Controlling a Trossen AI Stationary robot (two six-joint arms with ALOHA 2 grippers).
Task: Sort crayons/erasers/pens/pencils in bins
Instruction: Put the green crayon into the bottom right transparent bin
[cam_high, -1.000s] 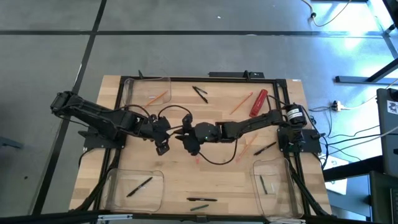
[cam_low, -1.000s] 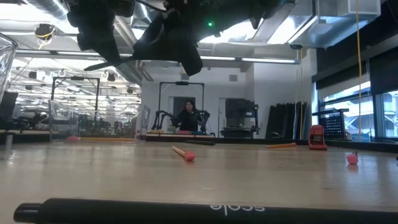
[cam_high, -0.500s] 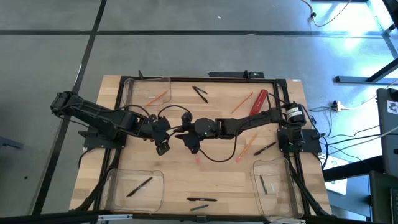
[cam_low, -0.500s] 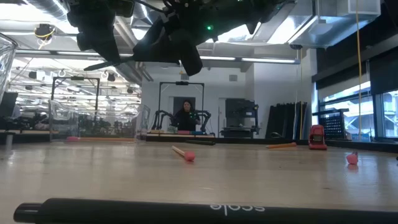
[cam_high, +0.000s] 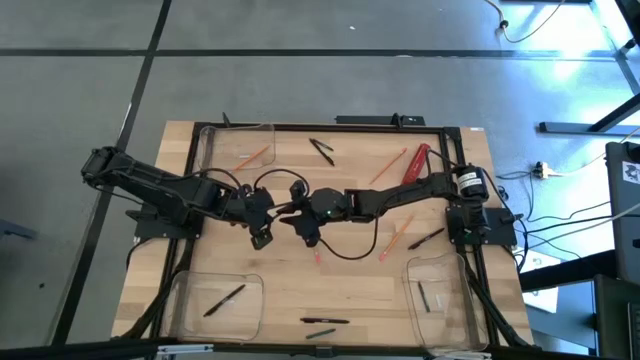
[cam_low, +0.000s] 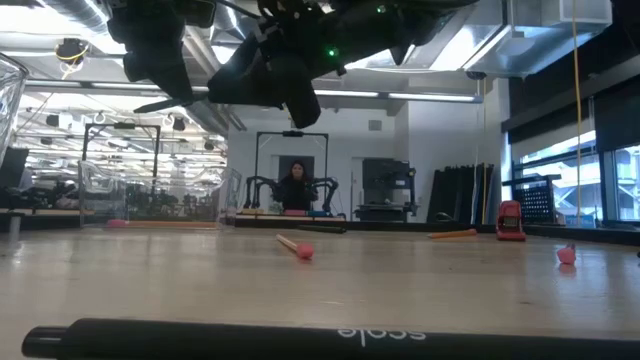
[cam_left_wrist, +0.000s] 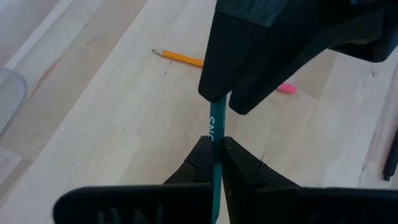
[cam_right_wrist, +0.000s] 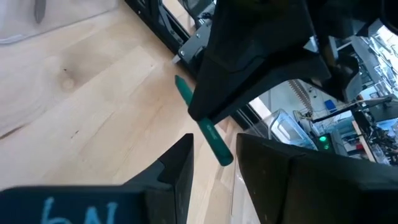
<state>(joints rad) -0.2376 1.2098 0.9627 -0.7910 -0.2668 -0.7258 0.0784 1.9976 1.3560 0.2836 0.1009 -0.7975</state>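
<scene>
Left wrist view: green pencil clamped in left hand; right hand astride other end.

Green pen: far end is disappearing behind right gripper. Near bins, at table's six o'clock edge, are wholly in view. Red boxy tool, one o'clock: possibly a stapler, too small.

Even, bright overhead light fills the scene; the table shows soft shadows only. Cold blue daylight glares across the floor well right of both grippers. At table height the arms are dark silhouettes against glowing ceiling lamps. A black pen lies nearest the lens, fairly sharp.
</scene>
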